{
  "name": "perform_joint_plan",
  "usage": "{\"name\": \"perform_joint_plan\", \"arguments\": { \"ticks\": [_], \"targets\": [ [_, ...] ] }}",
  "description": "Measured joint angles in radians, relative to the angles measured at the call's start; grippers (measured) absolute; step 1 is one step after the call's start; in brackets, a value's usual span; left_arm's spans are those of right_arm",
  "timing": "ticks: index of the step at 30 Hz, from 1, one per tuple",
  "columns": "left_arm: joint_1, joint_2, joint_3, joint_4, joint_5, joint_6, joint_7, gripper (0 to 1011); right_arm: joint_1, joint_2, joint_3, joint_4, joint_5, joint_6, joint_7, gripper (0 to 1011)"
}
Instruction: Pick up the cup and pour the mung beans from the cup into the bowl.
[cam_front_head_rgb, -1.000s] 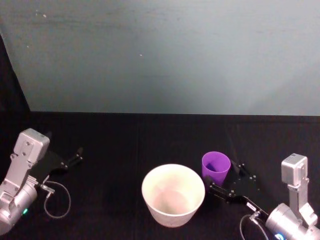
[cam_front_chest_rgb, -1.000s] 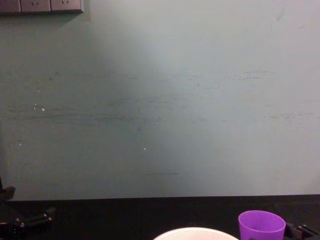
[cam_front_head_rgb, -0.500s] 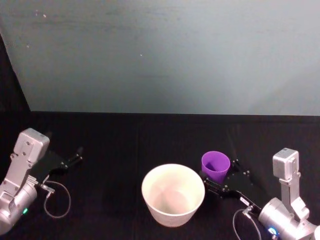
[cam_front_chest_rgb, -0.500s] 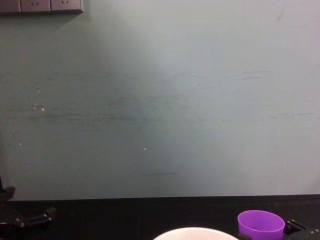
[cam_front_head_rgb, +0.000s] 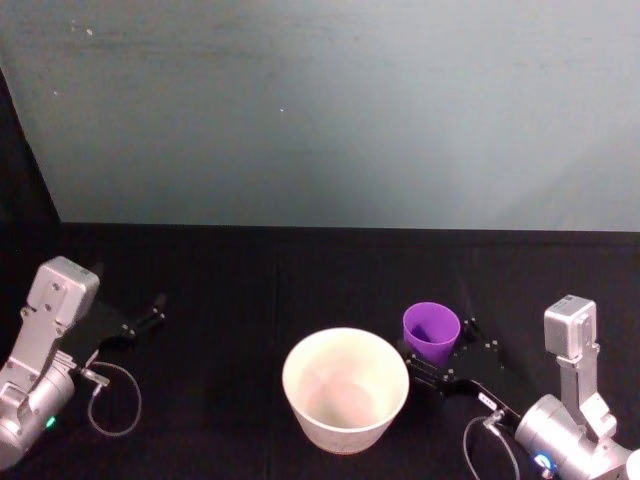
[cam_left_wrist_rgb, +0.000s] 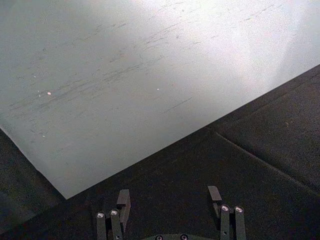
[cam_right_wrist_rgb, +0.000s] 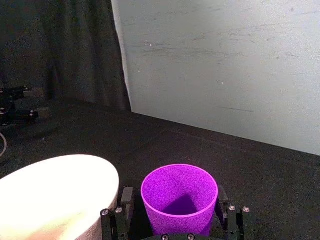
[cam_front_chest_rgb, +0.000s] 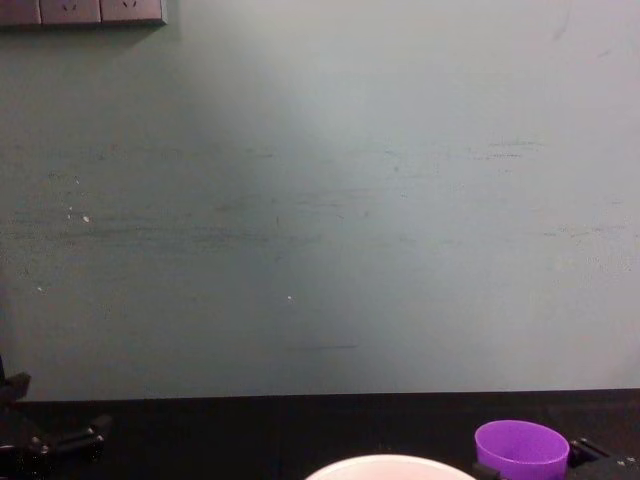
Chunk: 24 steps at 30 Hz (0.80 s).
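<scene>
Your right gripper (cam_right_wrist_rgb: 173, 205) straddles the cup (cam_front_head_rgb: 431, 330), fingers spread, not yet clamped. The cup stands upright, mouth up, just right of the bowl (cam_front_head_rgb: 345, 432). Your left gripper (cam_left_wrist_rgb: 167, 197) sits far left, fingers apart.

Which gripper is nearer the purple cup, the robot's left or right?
Right. The right gripper straddles the cup, an open finger on each side. The left gripper sits far off at the left side of the table, beyond the bowl.
</scene>
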Motion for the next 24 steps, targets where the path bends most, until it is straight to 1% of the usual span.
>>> {"name": "perform_joint_plan", "arguments": {
  "ticks": [7,11,16,24],
  "targets": [
    [0.000,0.000,0.000,0.000,0.000,0.000,0.000,1003,0.000,0.000,-0.002,0.000,0.000,0.000,-0.001,1003],
    [0.000,0.000,0.000,0.000,0.000,0.000,0.000,1003,0.000,0.001,-0.002,-0.001,0.000,0.000,-0.001,947],
    [0.000,0.000,0.000,0.000,0.000,0.000,0.000,1003,0.000,0.001,-0.003,-0.001,0.000,0.000,-0.001,820],
    [0.000,0.000,0.000,0.000,0.000,0.000,0.000,1003,0.000,0.002,-0.004,-0.001,0.001,0.000,-0.002,763]
  ]
}}
